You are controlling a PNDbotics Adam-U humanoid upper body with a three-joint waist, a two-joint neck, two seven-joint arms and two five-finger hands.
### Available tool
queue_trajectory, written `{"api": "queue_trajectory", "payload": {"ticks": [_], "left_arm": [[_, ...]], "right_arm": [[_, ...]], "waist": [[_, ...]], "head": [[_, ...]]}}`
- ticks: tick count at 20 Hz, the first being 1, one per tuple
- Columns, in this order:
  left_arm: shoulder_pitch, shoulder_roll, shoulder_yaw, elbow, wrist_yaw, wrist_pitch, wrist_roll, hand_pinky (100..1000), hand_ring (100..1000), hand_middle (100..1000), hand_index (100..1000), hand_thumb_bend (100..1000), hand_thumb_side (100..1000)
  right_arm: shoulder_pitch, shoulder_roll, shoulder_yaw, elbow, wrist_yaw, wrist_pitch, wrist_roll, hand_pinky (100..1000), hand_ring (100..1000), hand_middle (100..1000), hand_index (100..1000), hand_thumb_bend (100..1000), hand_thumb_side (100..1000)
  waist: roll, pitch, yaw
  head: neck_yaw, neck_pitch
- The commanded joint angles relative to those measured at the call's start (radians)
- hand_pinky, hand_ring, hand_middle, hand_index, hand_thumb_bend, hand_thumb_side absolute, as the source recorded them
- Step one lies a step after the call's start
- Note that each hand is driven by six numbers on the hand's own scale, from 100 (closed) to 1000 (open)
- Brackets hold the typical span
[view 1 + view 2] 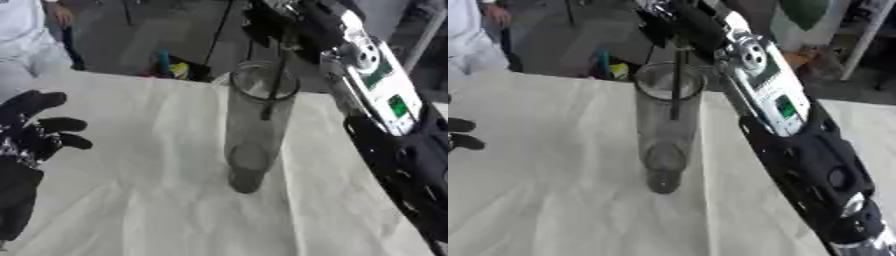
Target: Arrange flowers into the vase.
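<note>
Hanging above the far rim of the clear glass vase (256, 125), the right hand (293, 22) is closed on a dark flower stem (274, 87) whose lower end is already inside the mouth. The stem's long axis runs near vertical, tip pointing down, while the tall vase stands upright mid-table on the white cloth (157, 200). If the stem drags against the rim, the narrow vase could tip; the left hand (35, 132) rests open at the left edge, well apart.

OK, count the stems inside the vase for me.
1. A single dark stem passes through the rim of the clear vase at mid-table, hanging from the right hand above. The lower vase looks empty, though dim.
</note>
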Motion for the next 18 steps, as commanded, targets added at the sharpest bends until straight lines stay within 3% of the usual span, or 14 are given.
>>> {"api": "queue_trajectory", "payload": {"ticks": [1,14,18], "left_arm": [[-0.013,0.003,-0.012,-0.013,-0.002,0.003,-0.003,647,732,817,899,158,1000],[-0.014,0.002,-0.011,-0.013,-0.001,0.003,-0.007,648,728,817,898,157,1000],[-0.013,0.002,-0.011,-0.013,-0.001,0.002,-0.009,648,728,817,898,157,1000]], "right_arm": [[-0.015,-0.023,-0.004,-0.010,-0.013,-0.011,-0.003,146,100,100,100,100,693],[-0.005,-0.028,-0.002,-0.025,-0.020,-0.051,-0.038,337,100,100,147,100,772],[0.001,-0.028,-0.003,-0.025,-0.013,-0.073,-0.054,355,100,100,157,100,774]], "waist": [[-0.012,0.000,0.003],[-0.010,0.001,0.000],[-0.009,0.002,0.001]], "head": [[-0.003,-0.009],[-0.002,-0.010],[0.000,-0.008]]}}
